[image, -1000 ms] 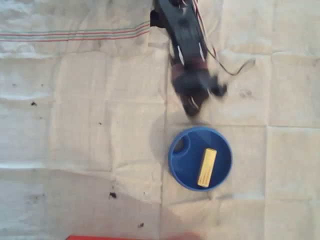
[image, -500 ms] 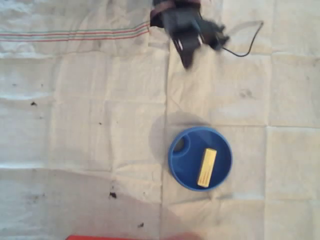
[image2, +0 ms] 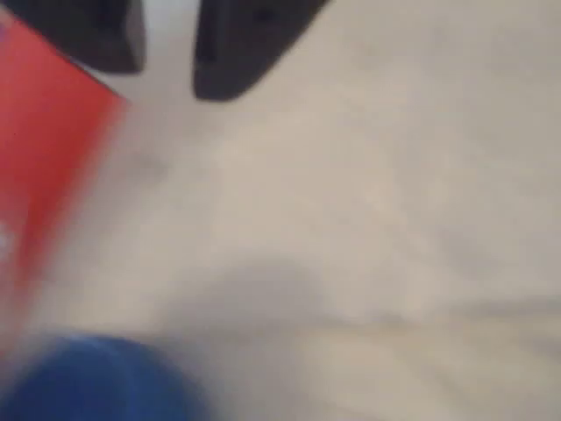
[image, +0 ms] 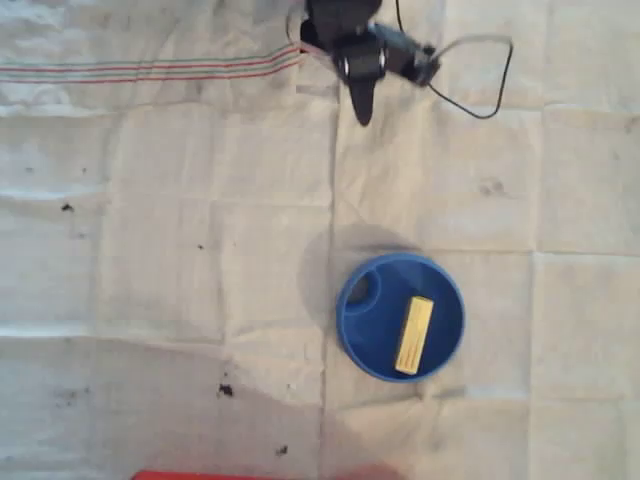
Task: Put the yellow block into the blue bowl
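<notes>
Overhead view: yellow block (image: 415, 335) lies flat inside the blue bowl (image: 352, 310), right of the bowl's centre, long axis nearly up-down in the picture with a slight tilt, lower end close to the bowl's lower rim. A small circular mark sits inside the bowl at upper left, apart from the block. Bowl rests on the white cloth (image: 180, 250), right of centre and in the lower half of the picture.

Arm sits at the top edge, well apart from the bowl. Gripper (image: 362, 110) points down toward the bowl, fingers tapering to one dark tip. A black cable (image: 478, 105) loops off to the right of the arm. Nothing between the fingers.

Cloth is creased into squares, with thin red and green stripes (image: 150, 70) across the upper left and a few dark specks (image: 225, 390) at left and lower left. A red strip (image: 220, 475) shows at the bottom edge.

Wrist view: heavily blurred. Two dark fingers (image2: 241, 44) at the top with a narrow gap of bare cloth between them, so jaws are slightly apart and holding nothing. Red object (image2: 44, 140) at left, blue bowl's edge (image2: 96, 381) at bottom left, cloth over the remaining area.
</notes>
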You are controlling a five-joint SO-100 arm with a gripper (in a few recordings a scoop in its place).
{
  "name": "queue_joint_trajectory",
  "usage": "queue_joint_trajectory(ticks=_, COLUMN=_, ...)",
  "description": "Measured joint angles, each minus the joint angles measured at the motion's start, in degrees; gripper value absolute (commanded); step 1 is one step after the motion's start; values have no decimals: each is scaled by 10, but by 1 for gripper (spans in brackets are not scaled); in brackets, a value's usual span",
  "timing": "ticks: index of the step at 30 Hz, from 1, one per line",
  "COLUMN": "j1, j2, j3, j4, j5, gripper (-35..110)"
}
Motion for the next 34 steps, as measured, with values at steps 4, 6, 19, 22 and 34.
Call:
queue_joint_trajectory(ticks=4, j1=0, j2=11, j3=39, j4=-8, j5=0, gripper=1)
queue_joint_trajectory(ticks=6, j1=0, j2=7, j3=52, j4=-8, j5=0, gripper=0)
queue_joint_trajectory(ticks=19, j1=0, j2=19, j3=171, j4=-18, j5=5, gripper=0)
queue_joint_trajectory(ticks=22, j1=0, j2=12, j3=181, j4=-18, j5=4, gripper=0)
queue_joint_trajectory(ticks=34, j1=0, j2=21, j3=187, j4=-54, j5=2, gripper=0)
